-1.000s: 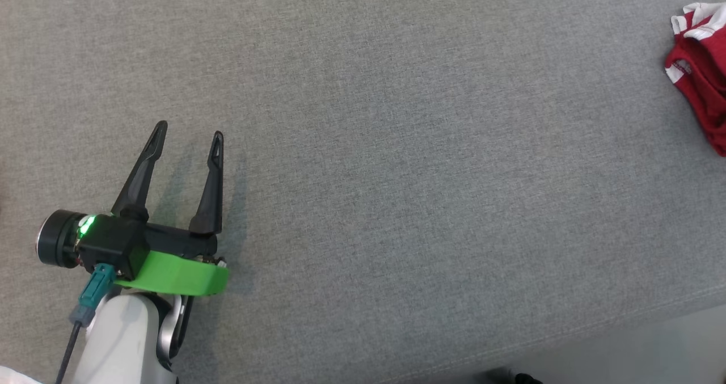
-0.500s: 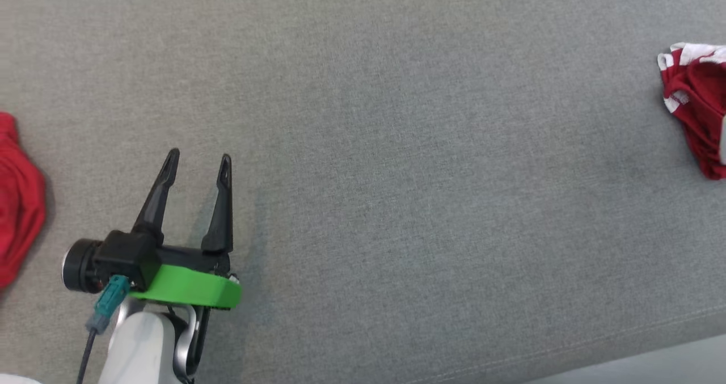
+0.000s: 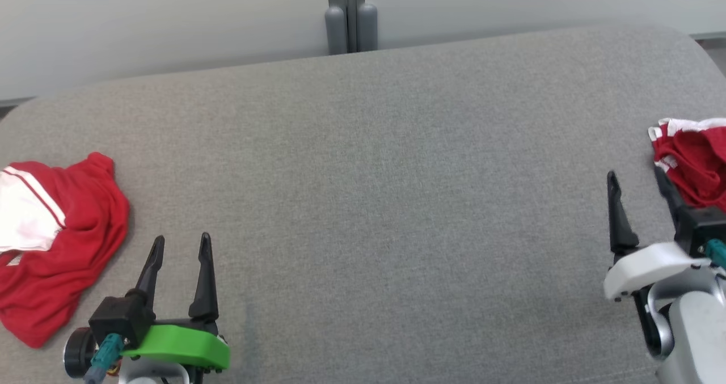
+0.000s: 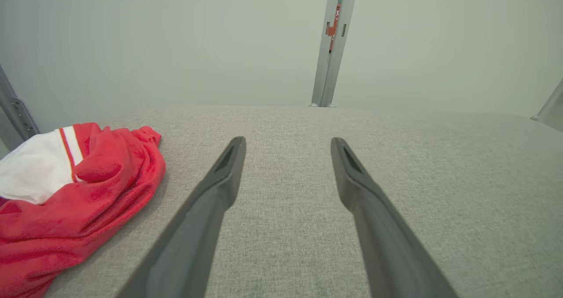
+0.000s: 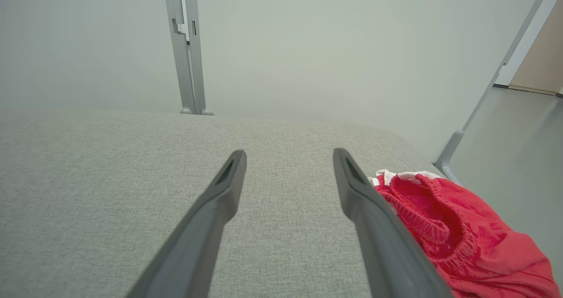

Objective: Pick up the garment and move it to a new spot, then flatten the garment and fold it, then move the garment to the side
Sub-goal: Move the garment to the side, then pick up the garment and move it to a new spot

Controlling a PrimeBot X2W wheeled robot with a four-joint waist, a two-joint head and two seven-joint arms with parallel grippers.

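Head view: garment (image 3: 85,225) crumpled, axis unclear; left gripper (image 3: 182,238), right gripper (image 3: 634,173) spread, empty.

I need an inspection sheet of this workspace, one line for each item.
Surface: grey fabric pad, rounded far corners.
Job's things: garment, red with a white sleeve, crumpled at the left edge, not yet flattened.
Clutter: smaller bunched red-and-white cloth at the right edge.
Grippers: left tool open, empty, apart from the garment; right tool open, empty, close to the cloth.
Cables: teal plug on the left wrist, another on the right wrist.
Surroundings: pale wall, grey post behind the pad.
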